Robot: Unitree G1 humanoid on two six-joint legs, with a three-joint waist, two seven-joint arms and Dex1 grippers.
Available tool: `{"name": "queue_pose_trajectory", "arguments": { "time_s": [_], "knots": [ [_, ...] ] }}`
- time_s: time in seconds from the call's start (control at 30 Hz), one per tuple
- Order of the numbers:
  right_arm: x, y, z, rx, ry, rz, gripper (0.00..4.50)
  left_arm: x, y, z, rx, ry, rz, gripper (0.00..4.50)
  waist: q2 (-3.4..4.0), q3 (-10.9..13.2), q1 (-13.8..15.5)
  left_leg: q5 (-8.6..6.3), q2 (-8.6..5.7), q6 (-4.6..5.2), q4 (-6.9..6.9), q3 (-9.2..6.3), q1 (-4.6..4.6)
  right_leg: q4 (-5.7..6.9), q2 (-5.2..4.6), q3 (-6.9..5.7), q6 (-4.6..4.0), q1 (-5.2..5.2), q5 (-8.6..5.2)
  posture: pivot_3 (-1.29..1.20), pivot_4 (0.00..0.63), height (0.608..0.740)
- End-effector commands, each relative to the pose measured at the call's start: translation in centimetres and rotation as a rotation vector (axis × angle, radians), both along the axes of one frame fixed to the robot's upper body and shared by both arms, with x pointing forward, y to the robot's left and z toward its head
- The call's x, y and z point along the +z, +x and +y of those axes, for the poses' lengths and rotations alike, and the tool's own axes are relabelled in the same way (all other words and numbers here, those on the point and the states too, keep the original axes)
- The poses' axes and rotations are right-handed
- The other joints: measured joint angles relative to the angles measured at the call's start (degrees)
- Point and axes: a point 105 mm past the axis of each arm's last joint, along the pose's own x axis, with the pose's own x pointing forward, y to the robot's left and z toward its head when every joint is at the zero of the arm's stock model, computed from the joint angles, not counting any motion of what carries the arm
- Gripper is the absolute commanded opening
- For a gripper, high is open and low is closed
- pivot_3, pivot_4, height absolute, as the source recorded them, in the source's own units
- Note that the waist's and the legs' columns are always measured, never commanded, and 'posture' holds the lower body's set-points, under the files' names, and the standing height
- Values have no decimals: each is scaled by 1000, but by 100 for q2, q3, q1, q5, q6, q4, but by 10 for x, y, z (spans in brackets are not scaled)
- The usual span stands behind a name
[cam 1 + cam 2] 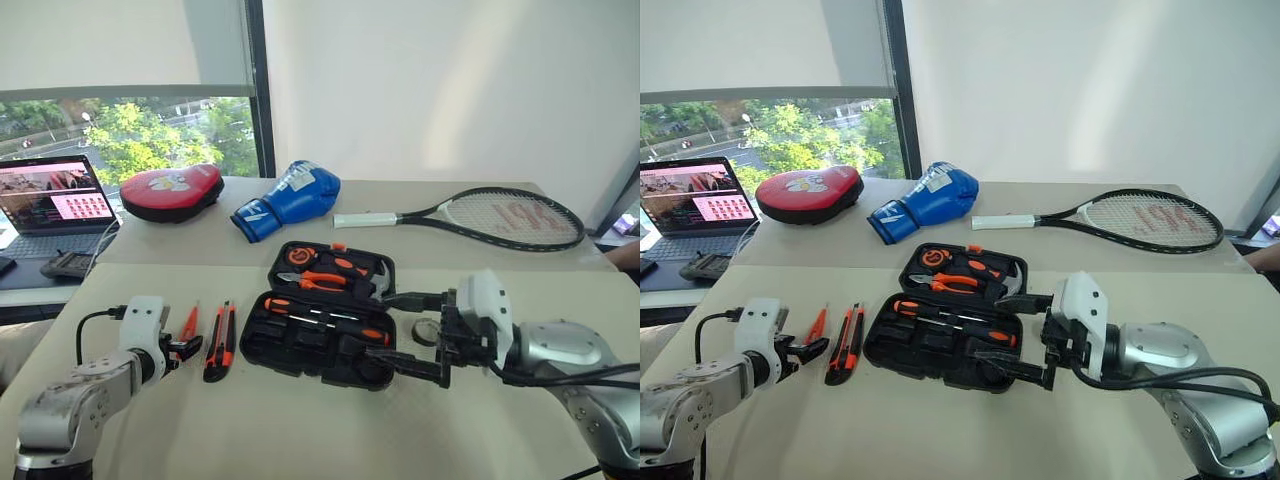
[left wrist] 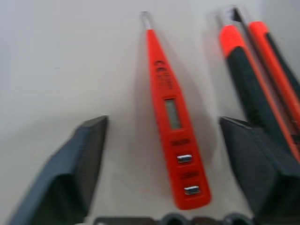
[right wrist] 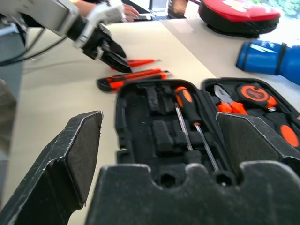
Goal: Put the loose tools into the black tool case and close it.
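At lower left, the left gripper (image 2: pixel 159 154) stood apart astride the slim orange tester screwdriver (image 2: pixel 171 117); the right gripper (image 1: pixel 405 335) gaped over the open black moulded tool case (image 1: pixel 325 315), centre frame.

Our left arm reaches low and forward, its black two-fingered left gripper (image 1: pixel 186 347) angled downward, fingers (image 2: pixel 77 164) spread apart; our right arm bends inward across the front, its black two-fingered right gripper (image 1: pixel 418 334) pointing leftward, nearly level, fingers (image 3: pixel 70 154) parted wide, nothing between them.
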Motion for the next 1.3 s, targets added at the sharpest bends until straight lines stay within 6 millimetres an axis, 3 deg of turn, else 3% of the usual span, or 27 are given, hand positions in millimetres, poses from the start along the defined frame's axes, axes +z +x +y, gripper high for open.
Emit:
{"name": "queue_pose_trajectory", "arguments": {
  "time_s": [0.03, 0.13, 0.2, 0.3, 0.43, 0.5, 0.63, 0.73, 0.93, 1.3],
  "knots": [
    [8, -6, -3, -8, 1, -37, 4500, -20, -8, 2, 1, -16, 74, 2495, 3, -2, -4, 0, 0, 0, 0, 0, 1, 0, -1, 1, 0, 0, 0, 0, 150, 740],
    [6, -6, -4, -23, 0, -37, 4500, -10, -3, 3, -22, -41, -8, 1335, 8, -5, 5, -1, -2, 1, 0, 1, 0, -3, -5, 0, 0, 1, 0, 0, 150, 740],
    [6, -6, -4, -35, 13, -34, 4500, 14, 4, -8, -126, -156, -159, 592, 8, -5, 8, -1, -2, 0, 0, 1, -8, -4, -8, 0, 0, -5, 0, 0, 150, 740],
    [4, -6, -5, -50, 20, -30, 4500, 56, 5, -23, -357, -306, -308, 487, -10, 5, 62, 1, -1, -4, 7, -3, -27, -4, -11, -7, -2, -17, 0, 0, 150, 740],
    [2, -9, -7, -67, 21, -18, 4500, 83, 13, -57, -780, -194, -260, 487, -25, 12, 114, 22, -4, -37, 16, -9, -44, -6, 7, -22, -13, -23, -2, 0, 150, 740],
    [0, -13, -12, -92, 5, -20, 4500, 88, 26, -84, -1021, -98, -226, 487, -18, 14, 190, 25, -19, -23, 17, -7, -45, -4, 25, -42, -20, -20, -5, 0, 150, 740],
    [1, -22, -19, -145, -17, -27, 4500, 81, 50, -122, -1357, 129, -182, 487, -13, 12, 208, 18, -39, 36, 33, 10, -43, -18, 23, -51, -13, 3, 0, 0, 150, 740],
    [2, -29, -22, -174, -21, -30, 4500, 74, 60, -137, -1503, 221, -165, 487, -23, 18, 139, 7, -42, 55, 57, 24, -57, -23, 23, -45, 2, 2, 4, 0, 150, 740],
    [-3, -47, -33, -225, -43, 10, 4500, 50, 70, -143, -1715, 397, -116, 487, -34, 25, 47, -17, -31, 95, 96, 28, -100, -19, 32, -42, 47, -22, 15, 0, 150, 740],
    [-6, -54, -33, -267, -37, 23, 4500, 43, 78, -135, -1737, 421, -59, 487, -45, 31, 76, -51, -33, 150, 182, 17, -127, -17, 8, -39, 92, -17, 39, 0, 150, 740]
  ]
}}
